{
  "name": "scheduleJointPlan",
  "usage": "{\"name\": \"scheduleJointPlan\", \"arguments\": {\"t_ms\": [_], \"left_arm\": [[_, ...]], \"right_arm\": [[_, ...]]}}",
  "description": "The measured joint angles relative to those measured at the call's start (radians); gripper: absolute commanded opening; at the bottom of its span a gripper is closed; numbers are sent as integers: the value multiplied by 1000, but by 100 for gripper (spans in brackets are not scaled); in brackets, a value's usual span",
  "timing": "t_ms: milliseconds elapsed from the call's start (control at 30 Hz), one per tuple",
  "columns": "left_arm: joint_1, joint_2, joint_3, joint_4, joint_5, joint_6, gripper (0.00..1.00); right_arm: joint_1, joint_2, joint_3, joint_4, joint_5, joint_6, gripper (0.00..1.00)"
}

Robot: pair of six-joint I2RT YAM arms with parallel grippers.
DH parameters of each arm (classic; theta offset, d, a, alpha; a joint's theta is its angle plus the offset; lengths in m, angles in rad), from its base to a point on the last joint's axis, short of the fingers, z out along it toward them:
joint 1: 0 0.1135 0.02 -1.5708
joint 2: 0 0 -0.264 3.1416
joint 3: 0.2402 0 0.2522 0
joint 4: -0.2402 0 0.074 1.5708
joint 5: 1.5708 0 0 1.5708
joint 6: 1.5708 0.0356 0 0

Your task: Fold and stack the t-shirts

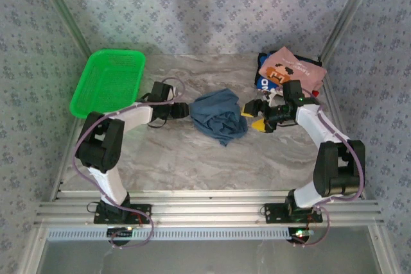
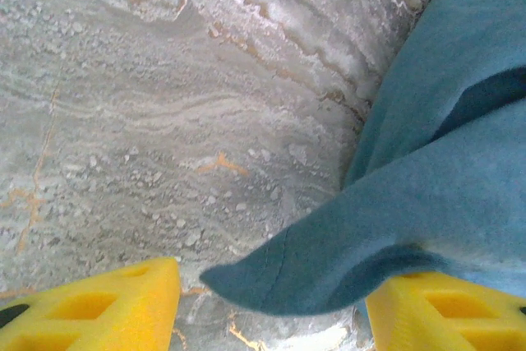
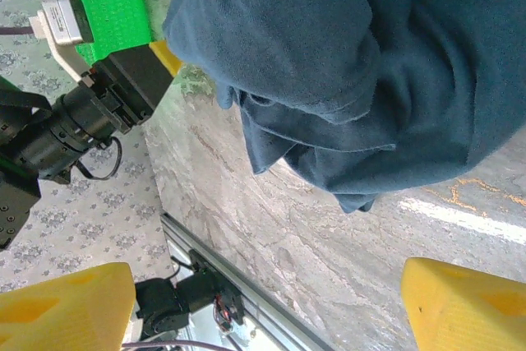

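Flanking teal t-shirt (image 1: 219,115): left tool (image 1: 184,110), right tool (image 1: 252,119), both released; green basket (image 1: 109,80) far-left.

Little legible text is found. Blocky red-brown print is seen on the pink t-shirt (image 1: 294,68) but is not resolved into letters. White print on the dark blue t-shirt (image 1: 263,84) is partly legible, probably "ND".

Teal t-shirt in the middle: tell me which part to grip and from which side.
Probably the pointed flap on the teal t-shirt's left edge, approached from the left by the left gripper. It sticks out thin and free from the crumpled heap, lying between that gripper's open jaws.
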Motion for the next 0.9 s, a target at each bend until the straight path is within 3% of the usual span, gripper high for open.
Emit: {"name": "scheduleJointPlan", "arguments": {"t_ms": [367, 500, 667, 900], "left_arm": [[0, 65, 76, -5, 1, 34, 52], [0, 69, 80, -7, 3, 41, 35], [0, 68, 82, -8, 7, 34, 0], [-17, -60, 82, -32, 23, -7, 0]], "right_arm": [[6, 0, -3, 0, 0, 0, 85], [7, 0, -3, 0, 0, 0, 85], [15, 0, -3, 0, 0, 0, 85], [82, -3, -26, -4, 29, -1, 85]]}}
